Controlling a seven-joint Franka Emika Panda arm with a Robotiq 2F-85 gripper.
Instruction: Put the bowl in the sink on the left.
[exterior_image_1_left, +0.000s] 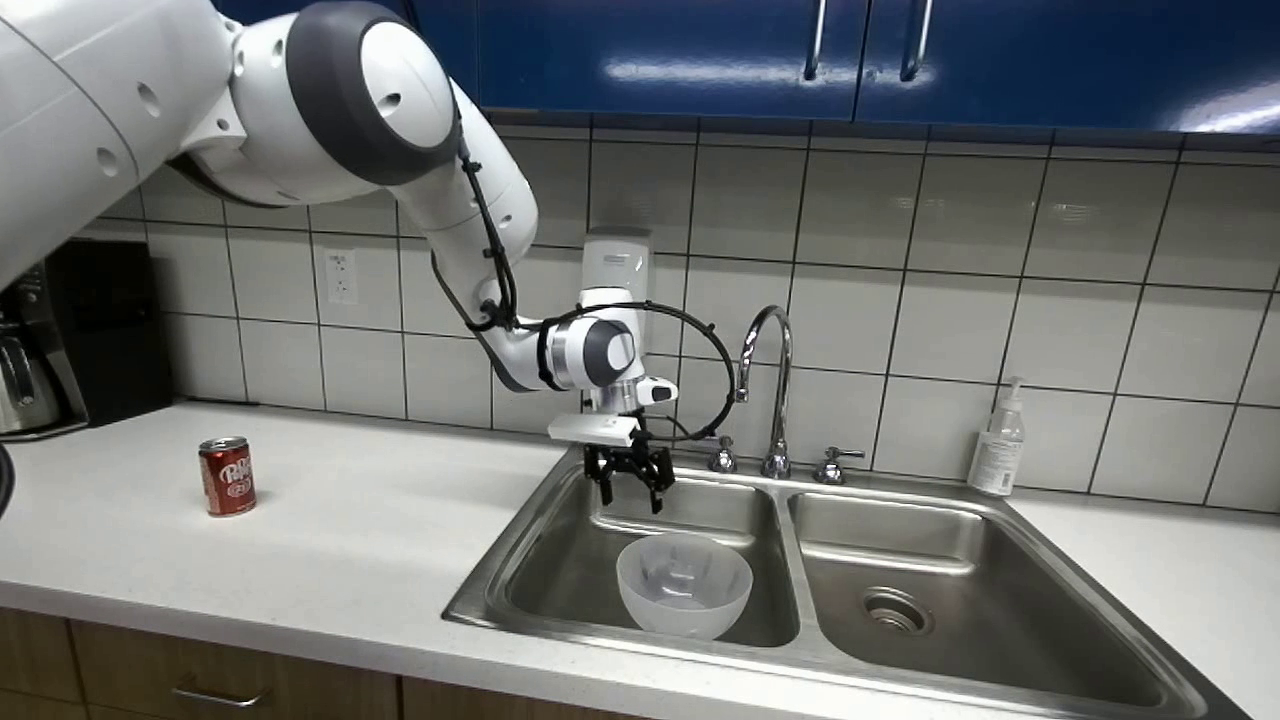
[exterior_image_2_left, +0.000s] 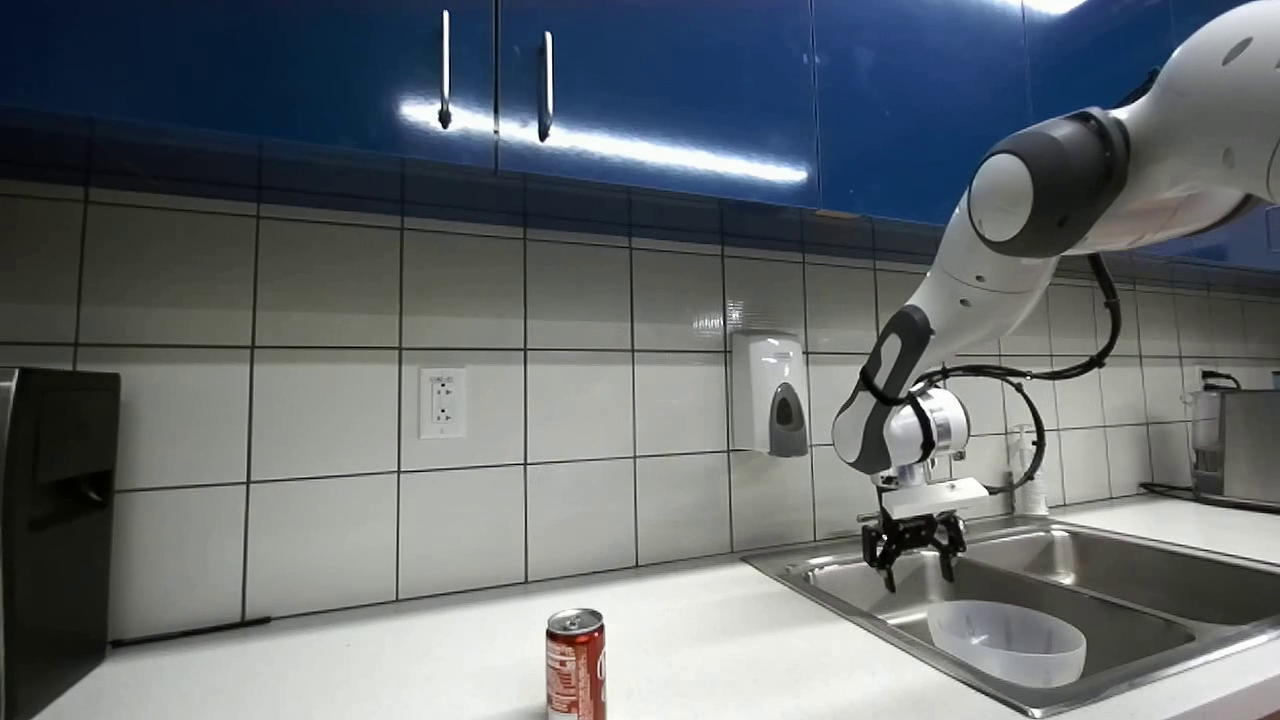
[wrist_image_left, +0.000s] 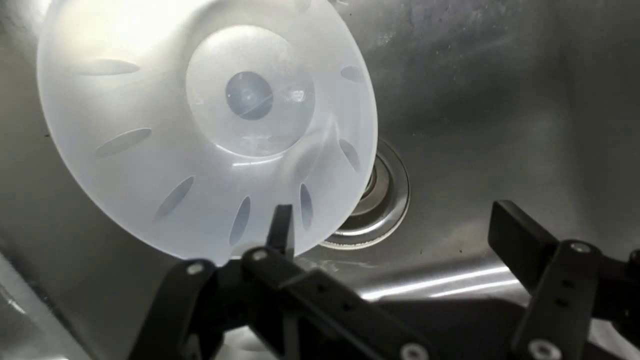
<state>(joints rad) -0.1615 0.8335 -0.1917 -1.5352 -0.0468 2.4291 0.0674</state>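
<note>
A translucent white bowl (exterior_image_1_left: 685, 590) sits upright in the left basin (exterior_image_1_left: 565, 575) of the steel double sink. The bowl also shows in an exterior view (exterior_image_2_left: 1010, 645). In the wrist view the bowl (wrist_image_left: 165, 165) fills the upper left and hides part of the drain (wrist_image_left: 395, 210). My gripper (exterior_image_1_left: 631, 502) is above the back part of the left basin, behind and higher than the bowl, pointing down. It also shows in an exterior view (exterior_image_2_left: 919, 578). In the wrist view the fingers (wrist_image_left: 392, 212) are wide apart with nothing between them. One fingertip overlaps the bowl's edge in that picture.
A chrome faucet (exterior_image_1_left: 780, 390) with two handles stands behind the sink, right of the gripper. A soap dispenser (exterior_image_2_left: 768, 395) hangs on the wall. A red can (exterior_image_1_left: 228, 476) stands on the counter. A pump bottle (exterior_image_1_left: 998, 445) stands behind the right basin (exterior_image_1_left: 980, 640).
</note>
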